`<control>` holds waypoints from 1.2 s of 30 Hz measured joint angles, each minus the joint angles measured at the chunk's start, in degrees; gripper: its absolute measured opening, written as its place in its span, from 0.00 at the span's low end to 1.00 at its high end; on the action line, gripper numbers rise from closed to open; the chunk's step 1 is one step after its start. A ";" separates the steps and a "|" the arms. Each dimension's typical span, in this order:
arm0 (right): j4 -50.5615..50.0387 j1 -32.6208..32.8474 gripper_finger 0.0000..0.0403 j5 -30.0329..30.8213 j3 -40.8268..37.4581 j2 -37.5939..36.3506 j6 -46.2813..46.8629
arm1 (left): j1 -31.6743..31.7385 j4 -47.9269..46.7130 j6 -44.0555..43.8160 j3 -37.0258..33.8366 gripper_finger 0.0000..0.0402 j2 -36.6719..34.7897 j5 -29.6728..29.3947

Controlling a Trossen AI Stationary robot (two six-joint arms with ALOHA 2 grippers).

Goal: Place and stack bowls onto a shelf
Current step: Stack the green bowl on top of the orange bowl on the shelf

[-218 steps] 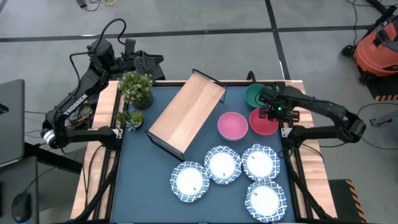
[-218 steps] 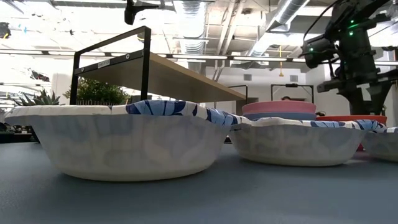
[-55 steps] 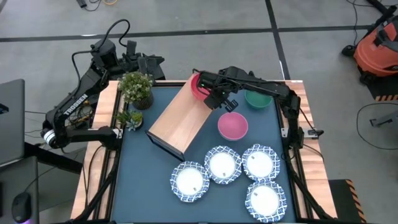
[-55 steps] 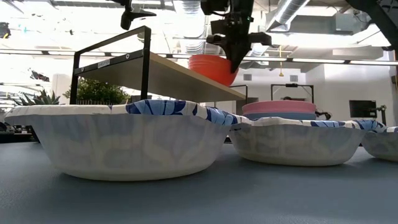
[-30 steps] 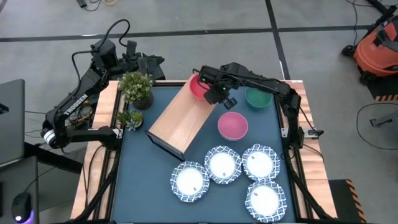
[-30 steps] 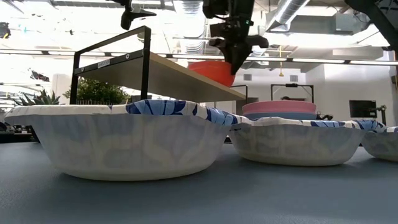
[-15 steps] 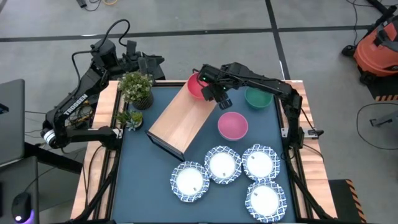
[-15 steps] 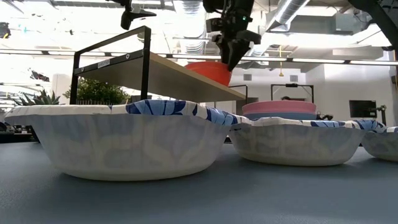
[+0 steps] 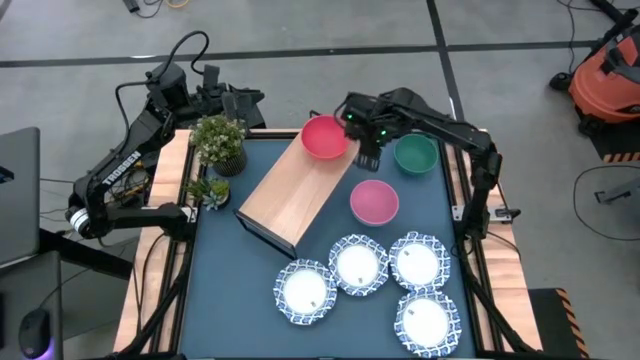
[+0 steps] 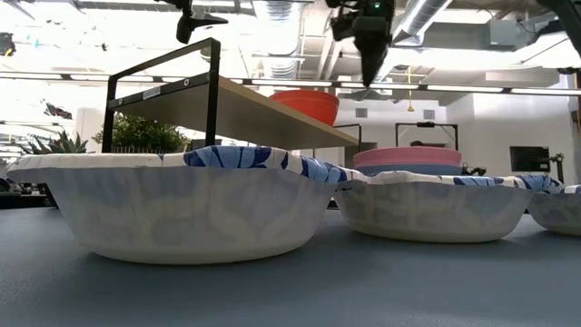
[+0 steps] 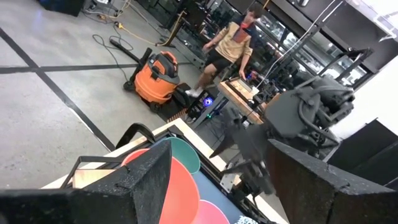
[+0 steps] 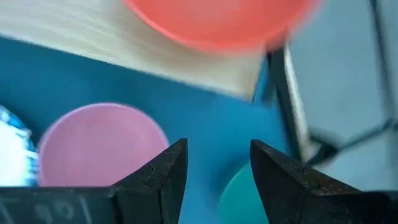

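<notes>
The right gripper (image 9: pixel 366 152), fingers parted and empty, hangs just off the shelf's (image 9: pixel 300 185) far end, where the red bowl (image 9: pixel 324 137) sits (released, I judge). Next: reach for the green bowl (image 9: pixel 374 201) on the tabletop. The left gripper (image 9: pixel 232 100) waits open behind the table's far-left corner.

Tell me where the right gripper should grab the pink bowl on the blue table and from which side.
Grip the pink bowl by its rim, coming straight down from above. It sits upright and open, so its thin edge is exposed for one finger inside and one outside. The rim nearest the green bowl looks easiest, clear of the shelf and the white bowls. The right gripper hangs open nearby.
</notes>
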 joint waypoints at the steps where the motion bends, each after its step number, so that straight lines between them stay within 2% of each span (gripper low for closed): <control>1: -0.09 -0.41 0.50 0.14 -0.37 -0.47 3.33 | 0.00 0.00 -0.24 0.00 0.61 0.00 0.00; 6: 0.14 -2.15 0.50 1.07 -6.89 -6.70 14.89 | 0.00 0.00 -0.34 0.00 0.61 0.00 0.47; 10: 0.27 -3.54 0.50 4.39 -17.38 -12.67 19.00 | -0.02 -0.01 -0.34 0.00 0.61 0.00 0.63; 13: 0.55 -5.52 0.50 4.68 -26.88 -17.35 23.56 | -0.02 -0.01 -0.21 0.00 0.61 0.00 0.63; 18: 9.11 -7.60 0.50 4.14 -42.81 -24.23 27.85 | -0.02 -0.02 -0.19 0.00 0.61 0.00 0.63; 21: 15.64 -8.67 0.50 -0.38 -50.09 -26.38 28.98 | -0.02 0.00 -0.19 0.00 0.61 0.00 0.63; 23: 18.75 -9.69 0.50 -1.35 -53.99 -27.07 29.30 | -0.02 -0.02 -0.19 0.00 0.61 0.00 0.63; 28: 24.66 -12.01 0.50 -1.44 -59.87 -26.83 28.92 | -0.02 -0.02 -0.20 0.00 0.61 0.00 0.59; 36: 33.72 -13.65 0.50 -2.71 -60.97 -24.62 20.44 | -0.07 -0.03 -0.43 0.00 0.61 0.00 0.53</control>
